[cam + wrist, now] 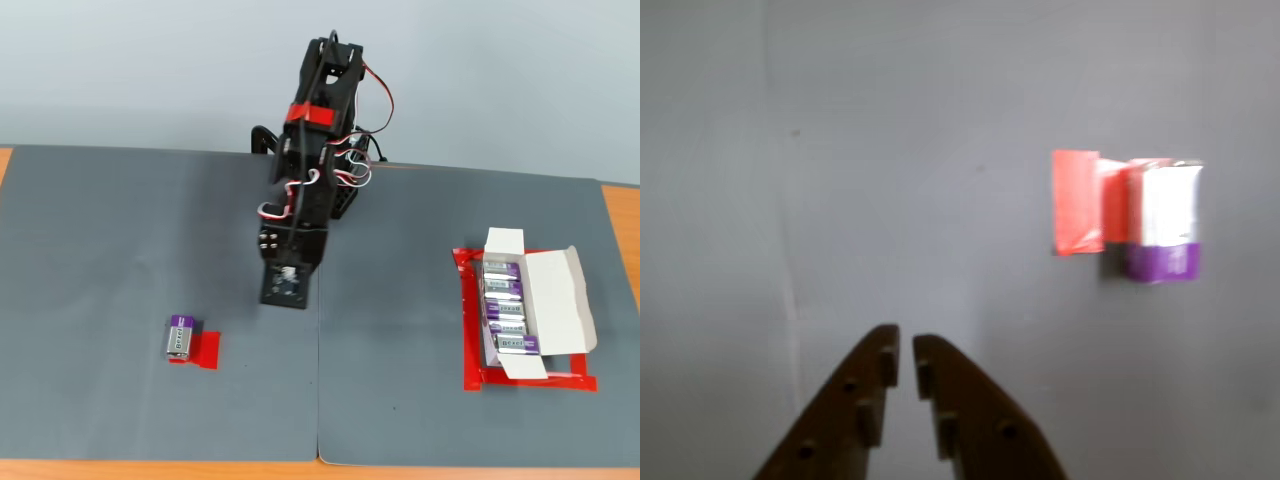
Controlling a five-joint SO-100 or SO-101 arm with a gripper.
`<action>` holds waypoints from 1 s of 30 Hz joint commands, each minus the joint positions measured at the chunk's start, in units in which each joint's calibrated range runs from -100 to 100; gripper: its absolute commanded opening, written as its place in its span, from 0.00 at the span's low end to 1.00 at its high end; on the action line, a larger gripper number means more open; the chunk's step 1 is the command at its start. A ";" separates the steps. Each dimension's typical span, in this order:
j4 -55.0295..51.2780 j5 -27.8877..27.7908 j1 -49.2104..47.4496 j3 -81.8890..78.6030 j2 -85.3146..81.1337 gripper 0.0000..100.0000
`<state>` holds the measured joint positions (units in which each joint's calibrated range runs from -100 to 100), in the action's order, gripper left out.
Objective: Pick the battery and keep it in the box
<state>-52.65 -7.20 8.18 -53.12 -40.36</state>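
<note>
A battery [179,337], silver with a purple end, lies on the grey mat at the left in the fixed view. It also shows in the wrist view [1162,220], at the right, purple end toward the bottom. My gripper [905,342] is shut and empty, with only a thin slit between its brown fingers. In the wrist view it is left of and below the battery, well apart from it. In the fixed view the gripper [284,296] hangs over the mat's middle, to the right of the battery. The white box [556,300] lies open at the right and holds several batteries [505,310] in a row.
A red tape patch [203,350] lies under and beside the loose battery, and it shows in the wrist view [1077,200] too. A red tape rectangle [530,381] frames the box. The grey mat [400,400] covers the table, with a seam down the middle.
</note>
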 commanded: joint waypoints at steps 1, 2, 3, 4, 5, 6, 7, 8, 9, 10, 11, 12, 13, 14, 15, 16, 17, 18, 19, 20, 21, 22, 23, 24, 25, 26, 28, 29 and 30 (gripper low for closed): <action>0.65 -2.82 3.94 7.03 4.96 0.02; 0.65 -3.45 5.06 7.94 6.23 0.02; 0.65 -4.08 6.11 8.93 7.50 0.02; 0.65 -4.65 7.22 9.84 8.69 0.02; 0.65 -5.22 8.27 10.65 9.96 0.02; 0.74 -5.69 9.31 11.47 11.15 0.02; 0.74 -6.11 10.36 12.37 12.42 0.02; 0.74 -6.42 11.33 13.37 13.69 0.02; 0.74 -6.63 12.30 14.45 14.96 0.02; 0.74 -6.84 13.19 15.54 16.41 0.02; 0.74 -7.04 14.01 16.44 17.85 0.02; 0.74 -7.31 14.54 17.35 19.37 0.02; 0.74 -7.67 15.06 18.25 20.81 0.02; 0.74 -8.09 15.36 18.97 22.17 0.02; 0.74 -8.56 15.65 19.52 23.36 0.02; 0.74 -9.02 15.88 20.15 24.46 0.02; 0.74 -9.39 15.88 20.69 25.48 0.03; 0.74 -9.55 15.88 21.14 26.24 0.05; 0.74 -9.55 15.88 21.51 26.92 0.07; 0.74 -9.55 15.88 21.96 27.51 0.09; 0.82 -9.55 15.88 22.23 28.02 0.12; 0.91 -9.55 15.88 22.59 28.36 0.14; 1.43 -9.55 15.88 22.68 28.61 0.17; 2.30 -9.55 15.88 22.68 29.04 0.19; 3.08 -9.55 15.88 22.68 29.29 0.22; 3.60 -9.55 15.88 22.68 29.72 0.24; 4.90 -9.86 15.88 22.68 30.56 0.26; 5.77 -10.01 15.95 22.68 30.99 0.27; 6.73 -10.07 16.03 22.68 31.58 0.27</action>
<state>-48.14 -16.97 24.02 -33.63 -9.18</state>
